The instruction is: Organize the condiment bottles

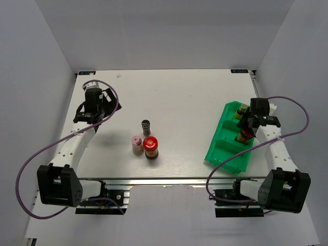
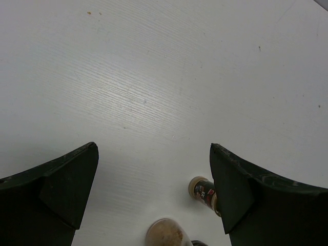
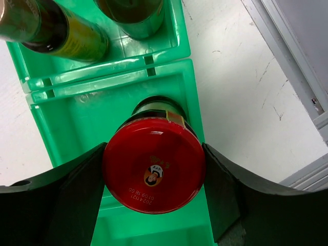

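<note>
The white counter [image 1: 179, 97] sits inside grey walls. Every place here is told from the green bin [image 1: 218, 146] on the counter's right side.

Over the bin's middle part, the right tool [image 3: 152, 177] squeezes a red-lidded jar [image 3: 154, 159] by its lid, one finger on each side. The jar stands straight up and down, right under the tool, with its body down inside that middle part. Whether its bottom touches the bin floor cannot be told. The next move is probably just to let go.

In the bin's far part stand a yellow-label bottle [image 3: 61, 33] and a greenish bottle [image 3: 134, 15].

Well left of the bin are a second red jar [image 1: 150, 147], a pink-capped jar [image 1: 136, 144] and a grey ribbed shaker [image 1: 146, 124]. Farther left, the left tool [image 1: 91, 117] is spread wide and holds nothing. That arm is nearer those three.
</note>
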`<move>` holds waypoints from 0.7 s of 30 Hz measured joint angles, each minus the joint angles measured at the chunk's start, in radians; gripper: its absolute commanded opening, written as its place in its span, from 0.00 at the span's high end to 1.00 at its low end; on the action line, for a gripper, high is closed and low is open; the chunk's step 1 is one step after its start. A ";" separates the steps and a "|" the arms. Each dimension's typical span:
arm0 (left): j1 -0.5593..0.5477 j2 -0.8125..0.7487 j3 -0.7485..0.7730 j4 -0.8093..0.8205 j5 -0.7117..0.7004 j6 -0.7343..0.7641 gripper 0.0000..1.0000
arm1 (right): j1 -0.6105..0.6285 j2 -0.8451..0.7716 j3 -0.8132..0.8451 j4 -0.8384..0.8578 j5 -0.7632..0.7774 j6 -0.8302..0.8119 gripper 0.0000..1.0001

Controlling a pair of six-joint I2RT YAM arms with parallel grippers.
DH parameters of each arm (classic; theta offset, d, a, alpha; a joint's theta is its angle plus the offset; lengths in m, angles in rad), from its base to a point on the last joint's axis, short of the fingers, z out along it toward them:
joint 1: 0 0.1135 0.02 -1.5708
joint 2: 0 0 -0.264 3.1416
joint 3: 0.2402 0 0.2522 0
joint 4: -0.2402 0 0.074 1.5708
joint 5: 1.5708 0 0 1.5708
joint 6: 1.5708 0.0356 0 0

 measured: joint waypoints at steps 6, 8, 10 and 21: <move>0.000 -0.005 -0.001 0.000 -0.010 0.000 0.02 | -0.005 0.000 -0.001 0.005 -0.005 0.002 0.12; 0.000 -0.006 -0.001 0.000 -0.011 0.000 0.02 | -0.005 -0.006 -0.001 0.006 -0.004 -0.005 0.11; 0.000 -0.006 -0.001 -0.001 -0.013 0.000 0.02 | -0.006 -0.019 0.006 -0.002 -0.004 -0.013 0.11; 0.000 -0.006 -0.001 -0.002 -0.013 0.000 0.02 | 0.000 -0.232 0.138 -0.024 -0.195 -0.106 0.11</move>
